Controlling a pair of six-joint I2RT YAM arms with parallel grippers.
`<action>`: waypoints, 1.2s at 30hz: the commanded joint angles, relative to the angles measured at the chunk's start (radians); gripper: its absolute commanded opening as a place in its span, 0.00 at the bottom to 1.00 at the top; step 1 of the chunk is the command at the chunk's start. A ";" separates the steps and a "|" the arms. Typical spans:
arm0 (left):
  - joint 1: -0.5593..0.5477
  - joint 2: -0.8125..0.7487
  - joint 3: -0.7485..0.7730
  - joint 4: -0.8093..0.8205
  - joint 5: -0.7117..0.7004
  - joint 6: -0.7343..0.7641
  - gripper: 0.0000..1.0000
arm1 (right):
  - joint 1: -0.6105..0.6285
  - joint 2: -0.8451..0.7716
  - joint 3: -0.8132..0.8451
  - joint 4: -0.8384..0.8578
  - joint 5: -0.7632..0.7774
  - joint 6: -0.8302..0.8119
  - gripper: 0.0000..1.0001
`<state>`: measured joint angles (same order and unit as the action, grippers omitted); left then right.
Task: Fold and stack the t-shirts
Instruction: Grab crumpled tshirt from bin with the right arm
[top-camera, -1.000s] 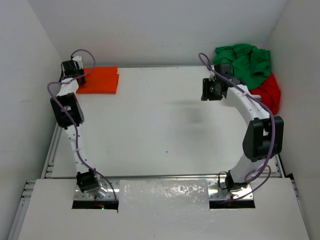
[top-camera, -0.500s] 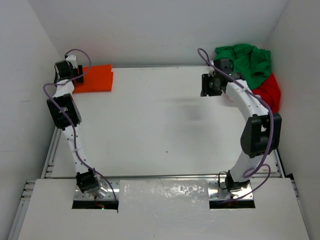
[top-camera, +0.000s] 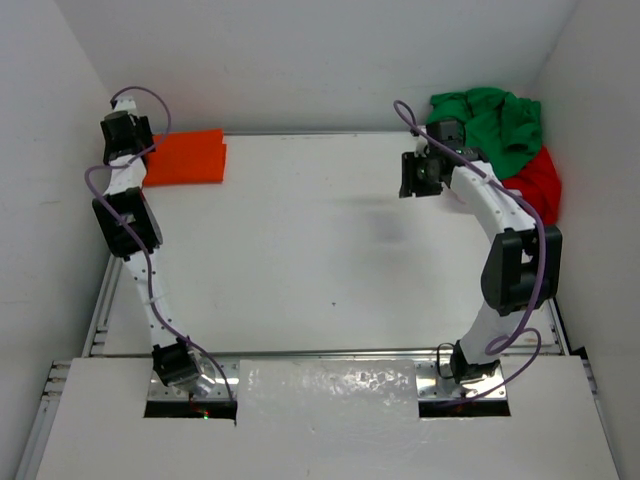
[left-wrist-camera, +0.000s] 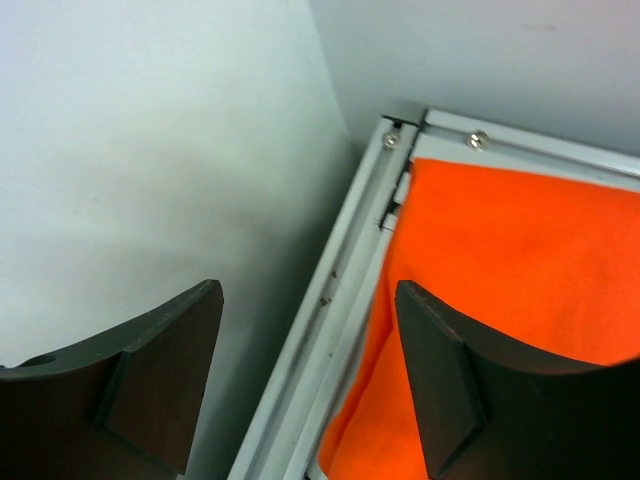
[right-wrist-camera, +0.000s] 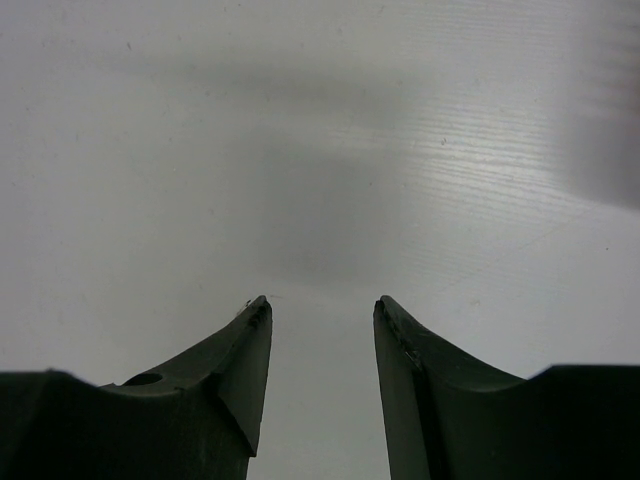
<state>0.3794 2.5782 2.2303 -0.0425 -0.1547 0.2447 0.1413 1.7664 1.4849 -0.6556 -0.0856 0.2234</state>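
table (top-camera: 330, 250): white, it lies under my right fingers
green t-shirt (top-camera: 495, 120): crumpled heap at the far right corner, beyond my right wrist
orange t-shirt (top-camera: 190, 158): folded flat at the far left corner, beside the metal rail (left-wrist-camera: 335, 310)
red t-shirt (top-camera: 540, 182): bunched against the green one, on its near side
my left gripper (left-wrist-camera: 305, 292): jaws spread, holding nothing, over the rail
my right gripper (right-wrist-camera: 322, 302): jaws apart, empty, above the table
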 joint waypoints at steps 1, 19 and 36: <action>0.004 -0.087 0.058 0.044 -0.068 -0.022 0.66 | 0.003 -0.041 -0.011 0.022 -0.020 -0.016 0.44; -0.004 -0.090 0.048 -0.035 0.061 -0.016 0.66 | -0.063 0.071 0.343 -0.134 0.130 0.068 0.40; -0.260 -0.579 -0.395 -0.572 0.484 0.133 0.64 | -0.424 0.633 0.782 0.336 0.537 0.102 0.80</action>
<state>0.0948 2.0235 1.9072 -0.4740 0.2508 0.3729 -0.2703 2.3817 2.2333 -0.5159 0.3260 0.3496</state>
